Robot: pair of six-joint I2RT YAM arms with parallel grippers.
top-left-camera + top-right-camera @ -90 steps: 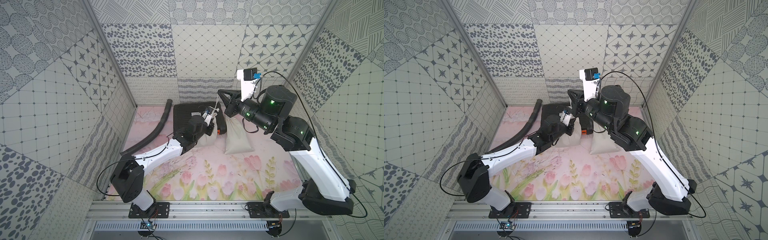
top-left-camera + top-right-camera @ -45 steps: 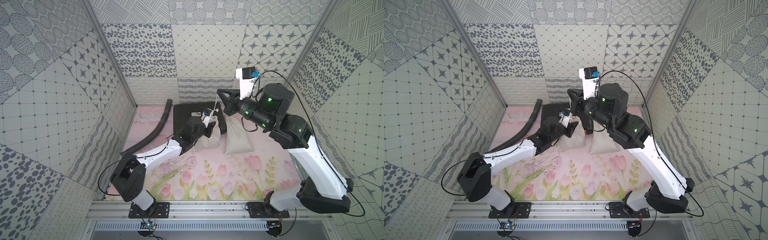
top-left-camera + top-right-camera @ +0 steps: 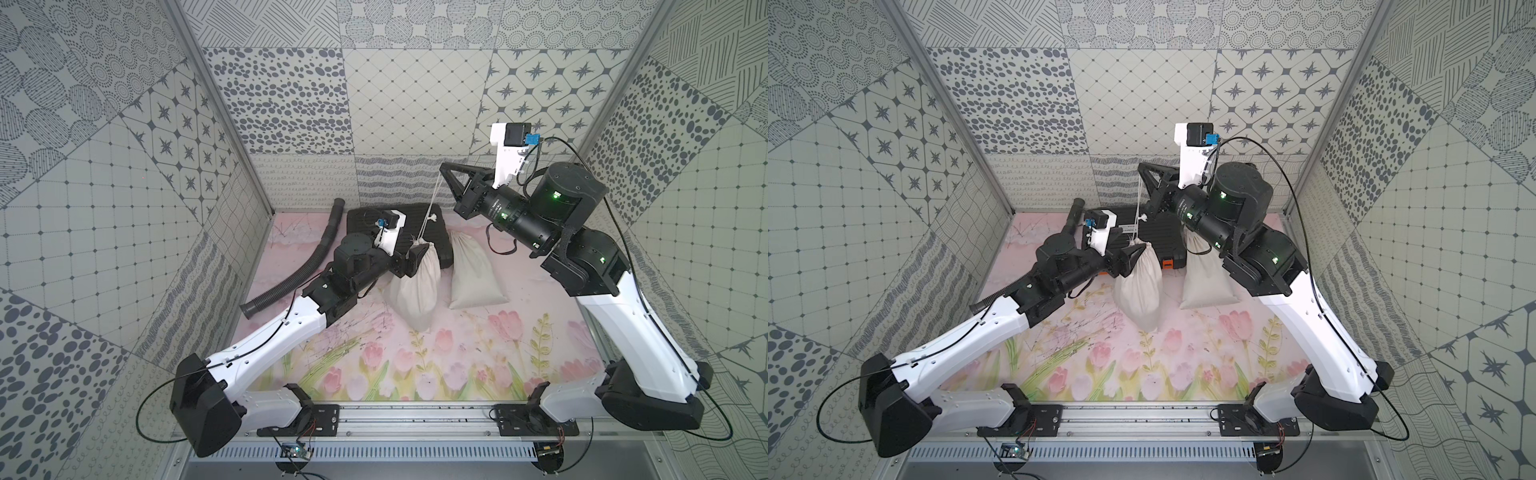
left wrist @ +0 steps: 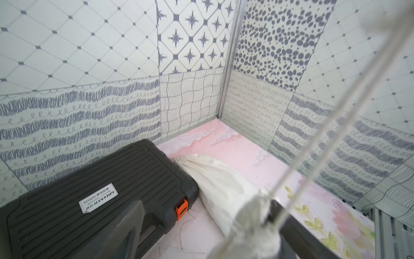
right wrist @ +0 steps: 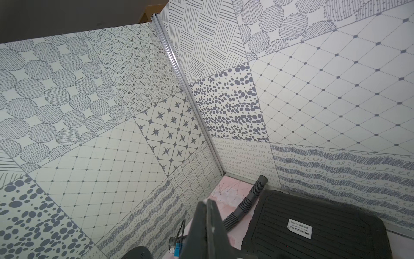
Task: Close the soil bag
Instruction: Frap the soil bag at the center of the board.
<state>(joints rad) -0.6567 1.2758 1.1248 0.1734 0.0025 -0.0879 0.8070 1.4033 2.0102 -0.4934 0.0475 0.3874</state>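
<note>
The soil bag (image 3: 417, 286) (image 3: 1139, 289) is a cream cloth sack hanging by its drawstring with its neck gathered tight. Its white drawstring (image 3: 432, 203) (image 3: 1138, 208) runs taut from the neck up to my right gripper (image 3: 442, 166) (image 3: 1141, 166), which is shut on it. In the right wrist view the right gripper (image 5: 208, 201) shows both jaws pressed together. My left gripper (image 3: 409, 261) (image 3: 1133, 258) (image 4: 205, 207) stands open at the neck. The blurred neck (image 4: 255, 215) sits between the spread fingers, close to one finger (image 4: 291, 226).
A second cream bag (image 3: 471, 270) (image 3: 1204, 278) (image 4: 215, 179) lies flat to the right of the soil bag. Behind both sits a black ribbed tool case (image 3: 438, 232) (image 3: 1167, 237) (image 4: 89, 190) (image 5: 313, 224). A black corrugated hose (image 3: 307, 262) (image 5: 246, 206) lies along the left wall.
My left gripper was shut on the bag's neck and has opened. The right gripper has kept its hold on the drawstring and moved slightly back, keeping it taut.
</note>
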